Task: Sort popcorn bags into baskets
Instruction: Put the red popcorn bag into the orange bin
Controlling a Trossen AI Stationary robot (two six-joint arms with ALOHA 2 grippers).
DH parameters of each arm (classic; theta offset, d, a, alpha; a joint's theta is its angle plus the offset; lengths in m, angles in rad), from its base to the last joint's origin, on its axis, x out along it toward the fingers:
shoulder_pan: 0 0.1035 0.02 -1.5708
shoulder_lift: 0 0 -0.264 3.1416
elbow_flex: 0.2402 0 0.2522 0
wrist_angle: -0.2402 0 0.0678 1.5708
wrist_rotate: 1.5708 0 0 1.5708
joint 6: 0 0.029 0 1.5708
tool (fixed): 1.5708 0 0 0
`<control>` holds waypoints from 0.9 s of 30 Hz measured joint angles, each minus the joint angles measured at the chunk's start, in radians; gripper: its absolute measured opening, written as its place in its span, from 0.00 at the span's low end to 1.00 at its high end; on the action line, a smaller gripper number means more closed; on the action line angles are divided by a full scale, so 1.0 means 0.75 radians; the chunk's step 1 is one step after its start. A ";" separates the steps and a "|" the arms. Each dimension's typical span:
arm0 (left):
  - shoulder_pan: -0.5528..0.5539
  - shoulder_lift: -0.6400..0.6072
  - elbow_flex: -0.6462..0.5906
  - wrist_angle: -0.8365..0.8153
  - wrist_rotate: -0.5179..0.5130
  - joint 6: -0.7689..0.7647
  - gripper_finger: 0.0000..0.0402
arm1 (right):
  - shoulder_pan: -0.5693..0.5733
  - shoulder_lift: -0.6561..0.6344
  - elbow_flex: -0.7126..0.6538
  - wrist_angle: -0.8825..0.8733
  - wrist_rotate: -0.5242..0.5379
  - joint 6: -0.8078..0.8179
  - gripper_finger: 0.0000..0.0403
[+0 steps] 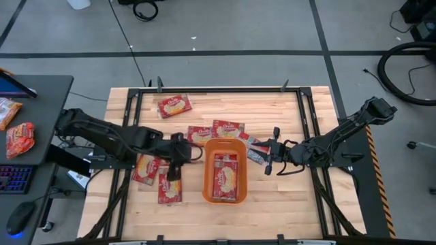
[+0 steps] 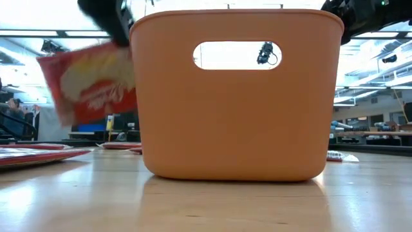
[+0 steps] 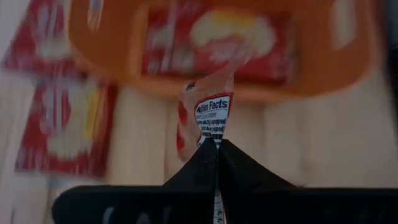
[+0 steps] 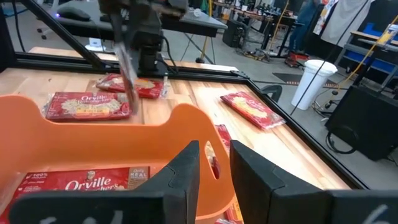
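Your left gripper [image 1: 178, 151] is clamped on a popcorn bag [image 3: 205, 115], lifted clear just beside the orange basket [image 1: 207, 173] so it can cross the wall. Right gripper [image 1: 268, 158], fingers apart, waits at the opposite wall.

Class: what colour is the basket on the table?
Orange basket, plain, shown best in the low view.

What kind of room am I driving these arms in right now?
Most likely a robotics lab or workshop: a wooden table on a black frame, a desk with a keyboard and mouse beside it, cables on the floor, and workbenches with equipment behind.
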 joint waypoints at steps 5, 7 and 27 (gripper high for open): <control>0.000 -0.001 0.050 0.215 0.002 0.173 0.03 | 0.000 0.001 0.000 0.004 -0.007 -0.001 0.23; 0.000 0.011 0.049 0.317 -0.004 0.272 0.03 | 0.000 0.001 0.000 0.004 -0.008 -0.001 0.23; 0.001 0.489 0.047 0.912 -0.082 1.026 0.03 | 0.000 0.001 0.000 -0.005 -0.010 -0.002 0.23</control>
